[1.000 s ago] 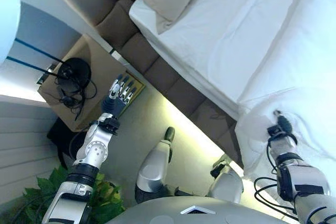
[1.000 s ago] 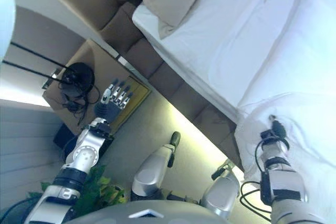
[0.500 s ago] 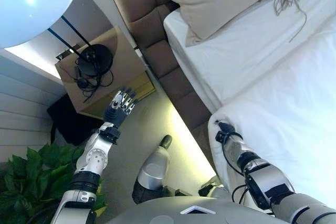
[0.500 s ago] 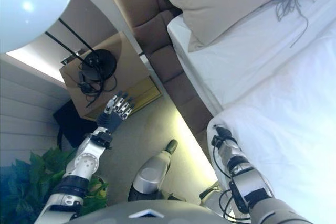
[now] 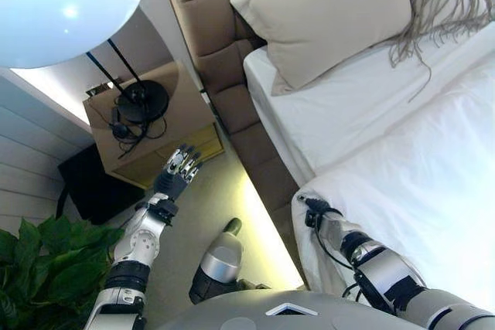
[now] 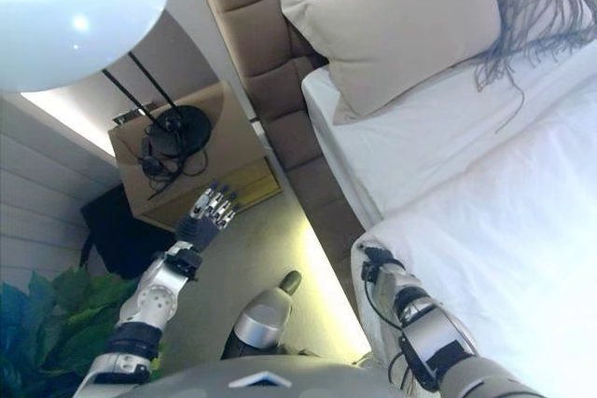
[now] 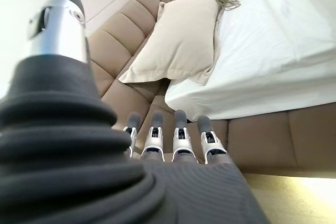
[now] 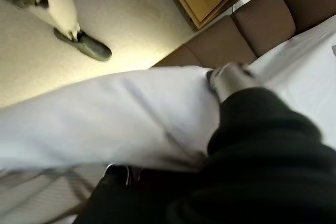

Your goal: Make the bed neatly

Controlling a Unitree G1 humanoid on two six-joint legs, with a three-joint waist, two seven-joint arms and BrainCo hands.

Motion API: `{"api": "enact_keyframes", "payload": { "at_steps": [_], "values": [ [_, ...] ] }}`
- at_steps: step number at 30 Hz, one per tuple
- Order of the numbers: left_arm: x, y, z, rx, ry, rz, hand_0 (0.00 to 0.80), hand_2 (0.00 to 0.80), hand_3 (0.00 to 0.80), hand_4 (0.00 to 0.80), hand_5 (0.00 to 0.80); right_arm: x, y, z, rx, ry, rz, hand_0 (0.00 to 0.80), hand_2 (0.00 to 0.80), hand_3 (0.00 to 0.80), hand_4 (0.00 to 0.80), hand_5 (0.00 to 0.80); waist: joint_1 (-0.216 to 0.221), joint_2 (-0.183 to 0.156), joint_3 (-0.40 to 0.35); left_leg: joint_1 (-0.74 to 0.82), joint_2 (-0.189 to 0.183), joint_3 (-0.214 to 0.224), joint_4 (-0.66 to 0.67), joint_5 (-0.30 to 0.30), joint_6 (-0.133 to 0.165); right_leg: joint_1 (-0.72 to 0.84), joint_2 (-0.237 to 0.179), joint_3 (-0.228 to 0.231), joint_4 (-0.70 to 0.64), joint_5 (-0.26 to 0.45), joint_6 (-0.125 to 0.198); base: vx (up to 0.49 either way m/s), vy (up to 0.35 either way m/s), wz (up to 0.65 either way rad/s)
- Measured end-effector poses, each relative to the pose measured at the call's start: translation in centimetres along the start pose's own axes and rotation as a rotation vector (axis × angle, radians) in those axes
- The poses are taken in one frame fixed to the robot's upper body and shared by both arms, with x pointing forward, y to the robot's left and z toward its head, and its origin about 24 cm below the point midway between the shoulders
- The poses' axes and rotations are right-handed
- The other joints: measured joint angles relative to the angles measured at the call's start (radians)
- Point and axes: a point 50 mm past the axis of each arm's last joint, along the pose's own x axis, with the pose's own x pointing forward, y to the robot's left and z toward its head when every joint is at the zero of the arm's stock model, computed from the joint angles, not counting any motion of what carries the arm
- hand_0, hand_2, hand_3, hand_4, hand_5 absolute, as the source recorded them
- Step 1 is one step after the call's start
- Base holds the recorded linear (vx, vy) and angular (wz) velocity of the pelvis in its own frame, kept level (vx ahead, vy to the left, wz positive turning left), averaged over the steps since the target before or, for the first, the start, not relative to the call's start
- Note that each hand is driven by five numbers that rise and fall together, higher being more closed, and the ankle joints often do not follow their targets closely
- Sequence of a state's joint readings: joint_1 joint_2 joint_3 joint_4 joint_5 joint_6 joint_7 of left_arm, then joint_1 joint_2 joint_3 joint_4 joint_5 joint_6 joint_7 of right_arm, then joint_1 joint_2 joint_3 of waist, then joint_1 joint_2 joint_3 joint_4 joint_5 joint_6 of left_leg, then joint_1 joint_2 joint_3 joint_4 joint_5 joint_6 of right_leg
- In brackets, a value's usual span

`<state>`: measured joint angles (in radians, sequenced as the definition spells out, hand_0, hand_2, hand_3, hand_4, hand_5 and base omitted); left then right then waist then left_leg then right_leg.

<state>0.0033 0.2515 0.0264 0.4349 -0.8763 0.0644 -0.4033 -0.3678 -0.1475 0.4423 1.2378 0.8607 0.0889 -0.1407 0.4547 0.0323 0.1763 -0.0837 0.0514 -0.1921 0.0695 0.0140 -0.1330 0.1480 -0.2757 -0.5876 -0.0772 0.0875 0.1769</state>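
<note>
My right robot hand (image 8: 231, 80) is buried in the corner of the white duvet (image 5: 418, 183) at the bed's near edge; the cloth wraps over it, so I cannot tell how its fingers sit. My left robot hand (image 5: 176, 173) hangs released, fingers straight, well apart from the duvet, near the nightstand (image 5: 166, 125). A beige pillow (image 5: 332, 17) lies beyond the right robot hand, by the headboard.

The silver-grey, round-jointed left arm (image 5: 130, 249) is built of smooth metal shells parted by black rings. It ends in the left hand (image 5: 176, 175): a row of silver fingers (image 7: 178, 141) with dark rounded tips, a silver thumb (image 7: 59, 22) with a dark inset, and a dark ribbed rubber cover (image 7: 79, 171) over the back and wrist. The silver-grey right arm (image 5: 387, 277) carries black bands. The right hand (image 8: 231, 80) shows a silver part above its own dark cover.
</note>
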Motion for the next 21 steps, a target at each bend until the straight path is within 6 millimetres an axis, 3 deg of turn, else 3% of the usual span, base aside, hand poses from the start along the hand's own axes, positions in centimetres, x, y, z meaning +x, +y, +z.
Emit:
{"api": "enact_keyframes", "payload": {
  "at_steps": [4,13,21],
  "values": [
    [-0.8,0.5,-1.0,-0.020,0.021,0.033,0.000,0.000,0.000,0.000,0.000,-0.1,0.3,-2.5,0.186,0.070,0.021,0.000,0.000,0.000,0.000,0.000,-0.007,-0.003,-0.033,0.020,0.000,0.026,-0.004,-0.005,0.005,0.000,-0.010,0.025,0.008,-0.002,-0.001,-0.044,0.076,-0.15],
    [-1.8,1.3,-1.9,-0.033,0.034,0.119,0.000,0.000,0.000,0.000,0.000,-0.8,-1.9,-7.7,0.283,0.247,0.033,0.000,0.000,0.000,0.000,0.000,-0.038,-0.022,-0.109,0.041,0.003,0.061,-0.018,-0.010,0.015,-0.013,-0.018,0.060,0.022,-0.005,0.000,-0.020,-0.022,-0.11],
    [-2.9,2.3,-2.4,-0.036,0.037,0.195,0.000,0.000,0.000,0.000,0.000,-1.5,-3.7,-10.3,0.390,0.249,0.019,0.000,0.000,0.000,0.000,0.000,-0.113,-0.028,-0.128,0.074,0.019,0.130,-0.043,-0.006,0.018,-0.024,-0.019,0.111,0.030,-0.004,0.000,-0.040,-0.032,-0.17]
  ]
}}
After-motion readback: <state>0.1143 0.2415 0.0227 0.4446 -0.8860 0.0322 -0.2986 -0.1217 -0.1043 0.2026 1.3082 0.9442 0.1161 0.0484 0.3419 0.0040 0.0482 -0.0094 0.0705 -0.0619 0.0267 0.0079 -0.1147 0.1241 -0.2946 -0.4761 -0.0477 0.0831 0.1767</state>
